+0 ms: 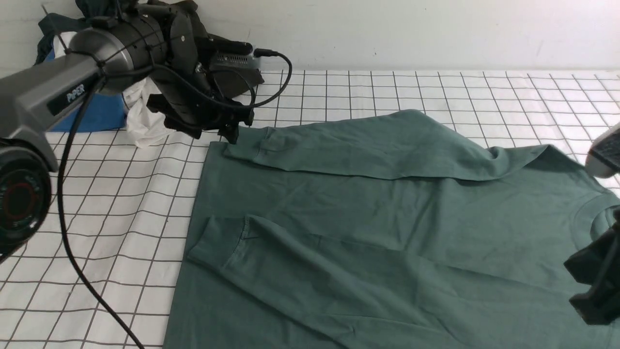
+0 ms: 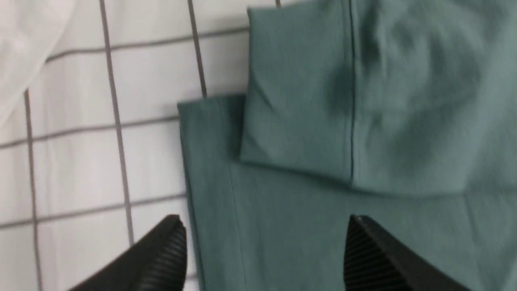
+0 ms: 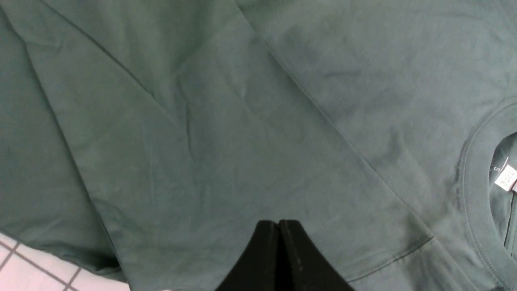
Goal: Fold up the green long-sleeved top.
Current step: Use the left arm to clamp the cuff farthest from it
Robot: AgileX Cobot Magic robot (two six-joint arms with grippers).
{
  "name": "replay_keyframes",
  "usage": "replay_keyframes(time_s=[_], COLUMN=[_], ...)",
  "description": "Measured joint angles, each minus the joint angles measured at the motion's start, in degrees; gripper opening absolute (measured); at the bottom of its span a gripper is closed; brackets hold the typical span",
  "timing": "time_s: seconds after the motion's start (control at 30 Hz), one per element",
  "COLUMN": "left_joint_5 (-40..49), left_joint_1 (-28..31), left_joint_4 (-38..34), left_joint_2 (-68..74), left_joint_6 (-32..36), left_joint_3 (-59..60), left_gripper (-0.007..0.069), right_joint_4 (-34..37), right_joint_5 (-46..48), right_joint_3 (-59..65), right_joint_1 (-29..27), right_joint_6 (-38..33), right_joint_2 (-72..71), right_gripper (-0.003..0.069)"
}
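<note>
Green long-sleeved top (image 1: 387,218) lies flat on the gridded desk (image 1: 121,203), sleeves folded in, hem (image 2: 202,182) toward the left arm (image 1: 58,92), collar (image 3: 468,169) toward the right. Left gripper (image 2: 264,220) hangs spread over the far hem corner beside a cuff (image 2: 295,101); right gripper (image 3: 278,223), pressed together, hovers near the collar.

- The green long-sleeved top (image 1: 387,218) runs off the front view's edge at 6 o'clock.
- The neck tag's (image 3: 507,178) lettering is too small to read.
- The left arm (image 1: 121,48) partly hides the clothes heap (image 1: 138,114) at 10 o'clock.
</note>
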Motion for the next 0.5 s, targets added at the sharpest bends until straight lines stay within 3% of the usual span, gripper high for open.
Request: replay_keyframes(time_s=[0.4,0.5], left_joint_5=[-7.0,-7.9], left_joint_1=[0.0,0.0], left_joint_4=[-0.3,-0.5], left_joint_2=[13.3,14.1], left_joint_6=[-2.9,-3.6], left_joint_3=[-9.5,-10.1], left_gripper=[0.0475,0.0426], right_joint_4=[0.0,0.0], right_joint_5=[-0.1,-0.1], right_joint_3=[0.0,0.0], right_joint_1=[0.0,0.0], right_joint_6=[1.4,1.4], right_joint_2=[0.0,0.0], right_gripper=[-0.0015,-0.0015])
